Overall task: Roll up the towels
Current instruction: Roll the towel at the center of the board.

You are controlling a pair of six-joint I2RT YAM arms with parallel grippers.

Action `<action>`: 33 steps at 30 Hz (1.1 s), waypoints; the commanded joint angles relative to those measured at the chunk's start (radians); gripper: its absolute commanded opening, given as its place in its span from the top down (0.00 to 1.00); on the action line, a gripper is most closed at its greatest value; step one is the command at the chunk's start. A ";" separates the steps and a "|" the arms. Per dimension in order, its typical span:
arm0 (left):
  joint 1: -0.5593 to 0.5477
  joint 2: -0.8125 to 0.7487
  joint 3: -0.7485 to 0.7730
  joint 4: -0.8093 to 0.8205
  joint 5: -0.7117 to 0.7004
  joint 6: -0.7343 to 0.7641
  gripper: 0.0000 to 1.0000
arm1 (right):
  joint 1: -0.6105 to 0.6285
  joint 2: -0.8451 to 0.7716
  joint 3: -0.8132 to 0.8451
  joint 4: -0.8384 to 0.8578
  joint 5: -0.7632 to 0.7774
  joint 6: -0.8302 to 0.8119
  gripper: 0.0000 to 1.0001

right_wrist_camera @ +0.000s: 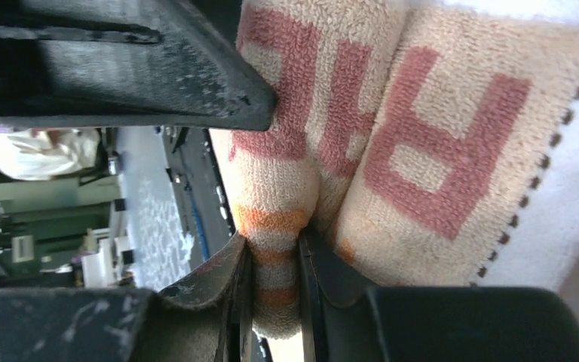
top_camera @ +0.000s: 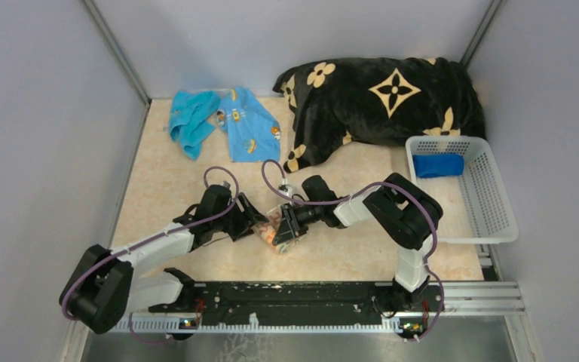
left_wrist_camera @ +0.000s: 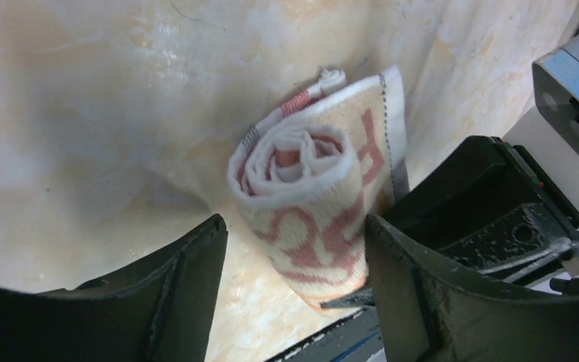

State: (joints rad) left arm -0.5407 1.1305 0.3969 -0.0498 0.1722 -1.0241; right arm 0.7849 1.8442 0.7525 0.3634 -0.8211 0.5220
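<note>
**Kai:** Left gripper (left_wrist_camera: 294, 222) fingers fill the foreground of its wrist view and are spread wide. The striped towel (left_wrist_camera: 309, 196) sits rolled in the gap. One finger is clear of it, the other just beside it.

**Mia:** Orientation?

**Kai:** The spiral end faces that camera, up and left. The long axis runs away down-right, into the black hardware at the frame's right. Red block letters wrap the outside.

**Mia:** Who's holding it?

**Kai:** The right gripper (right_wrist_camera: 271, 260). Its wrist view shows the fingertips nearly pressed together, pinching a fold at the orange-striped end. The rest of the roll bulges above the pinch, with the lettering sideways.

**Mia:** Top view?

**Kai:** Mid-table (top_camera: 166, 188), toward the near edge. The left arm comes in from the left and the right arm from the right, and the roll is between the two grippers. It's mostly hidden, so I can't tell the axis from there, or whether it touches the table.

**Mia:** Others?

**Kai:** Along the back, left to right: the turquoise towel (top_camera: 188, 121) is crumpled, and the printed light-blue towel (top_camera: 247, 128) lies flat, touching it. Next is the black blanket (top_camera: 392, 98). The white basket (top_camera: 497, 226) sits at the right with the dark blue towel (top_camera: 437, 165) rolled in its far end, long axis left-right.
</note>
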 commanded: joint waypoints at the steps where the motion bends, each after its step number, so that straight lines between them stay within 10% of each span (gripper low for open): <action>1: 0.002 0.085 0.030 0.094 0.024 0.006 0.29 | -0.034 0.079 -0.077 0.083 -0.087 0.110 0.82; 9: -0.007 0.240 0.060 0.108 0.025 0.044 0.46 | -0.026 -0.052 -0.059 -0.130 0.085 0.011 0.72; 21: -0.027 0.261 0.071 0.025 -0.051 0.079 0.48 | 0.274 -0.414 0.153 -0.679 0.953 -0.190 0.38; 33: -0.041 0.276 0.088 -0.001 -0.073 0.080 0.47 | 0.569 -0.139 0.397 -0.792 1.410 -0.276 0.40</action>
State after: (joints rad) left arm -0.5766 1.3727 0.4934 0.0368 0.1802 -0.9825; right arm 1.3048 1.5890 1.0786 -0.3702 0.3981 0.2897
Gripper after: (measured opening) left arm 0.528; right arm 0.607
